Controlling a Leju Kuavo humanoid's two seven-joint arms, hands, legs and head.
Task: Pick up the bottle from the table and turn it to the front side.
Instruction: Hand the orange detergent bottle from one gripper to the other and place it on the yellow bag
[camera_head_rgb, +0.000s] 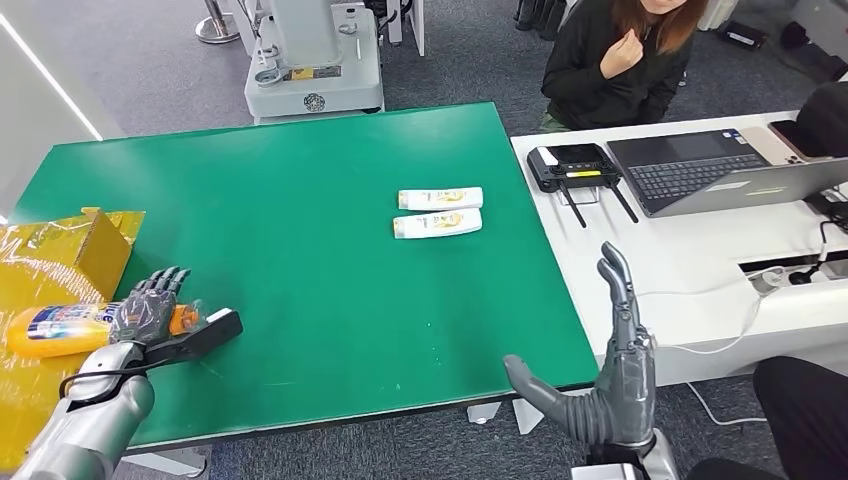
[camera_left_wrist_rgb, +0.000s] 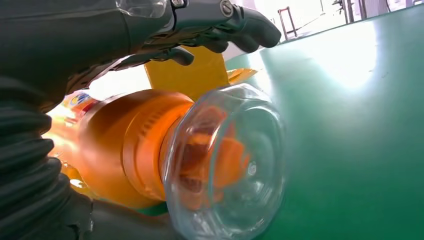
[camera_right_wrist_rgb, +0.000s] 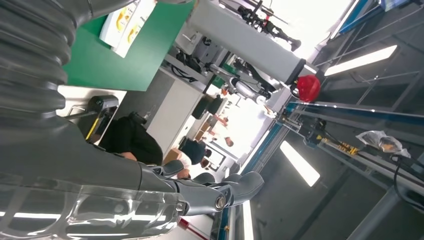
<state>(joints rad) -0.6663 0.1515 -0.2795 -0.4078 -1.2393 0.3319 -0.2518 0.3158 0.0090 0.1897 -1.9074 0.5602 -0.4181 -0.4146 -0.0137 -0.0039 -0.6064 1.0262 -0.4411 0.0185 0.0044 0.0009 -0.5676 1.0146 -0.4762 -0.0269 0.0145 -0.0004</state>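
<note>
We see the left hand (camera_head_rgb: 147, 312) grasping the orange bottle (camera_head_rgb: 60, 329) at the green table's (camera_head_rgb: 300, 250) left edge, beside a yellow box (camera_head_rgb: 95, 245); the right hand (camera_head_rgb: 610, 375) hangs released, fingers spread, off the table's near right corner.

orange bottle (camera_head_rgb: 60, 330) with blue-white label and clear cap, under grey left hand (camera_head_rgb: 145, 312); green table (camera_head_rgb: 300, 250); yellow box (camera_head_rgb: 95, 245) beyond hand

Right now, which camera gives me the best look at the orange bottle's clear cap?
The left wrist view: the clear cap sits close up, orange nozzle visible inside. The head view shows the orange bottle under the left hand, cap barely discernible.
</note>
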